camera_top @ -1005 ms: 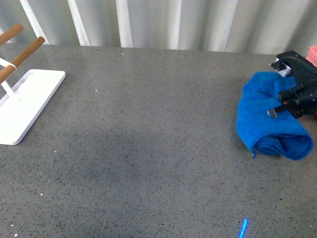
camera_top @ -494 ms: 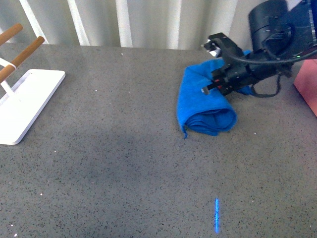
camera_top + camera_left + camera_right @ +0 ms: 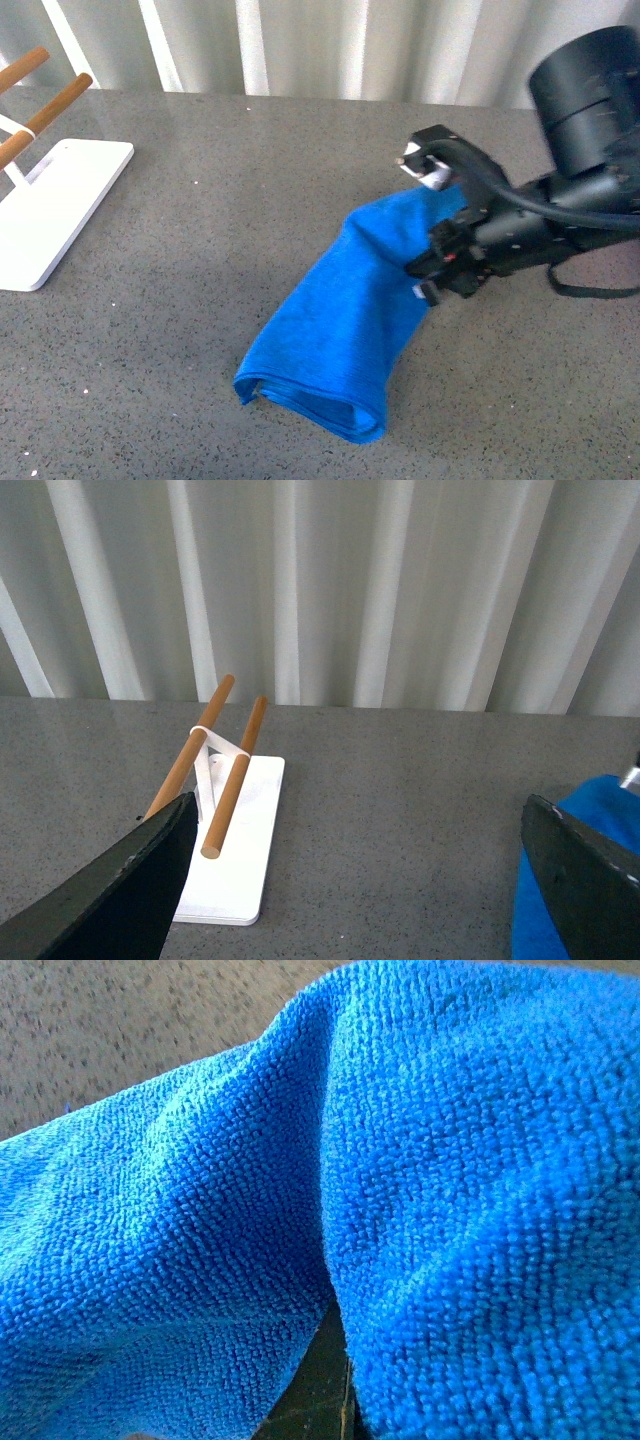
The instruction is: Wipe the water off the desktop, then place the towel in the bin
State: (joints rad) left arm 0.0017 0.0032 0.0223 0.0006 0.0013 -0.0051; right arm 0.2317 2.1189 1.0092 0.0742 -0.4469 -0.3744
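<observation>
The right gripper reaches in low from the right, its jaws pinched on the upper end of the towel. The blue cloth trails away from it towards the near left, and its folded far end rests on the desktop, roughly in the middle. In the right wrist view the cloth fills nearly the whole picture. The left gripper hangs above the grey surface with its fingers spread wide and nothing between them. Off to the left stands a white rack with two wooden bars.
</observation>
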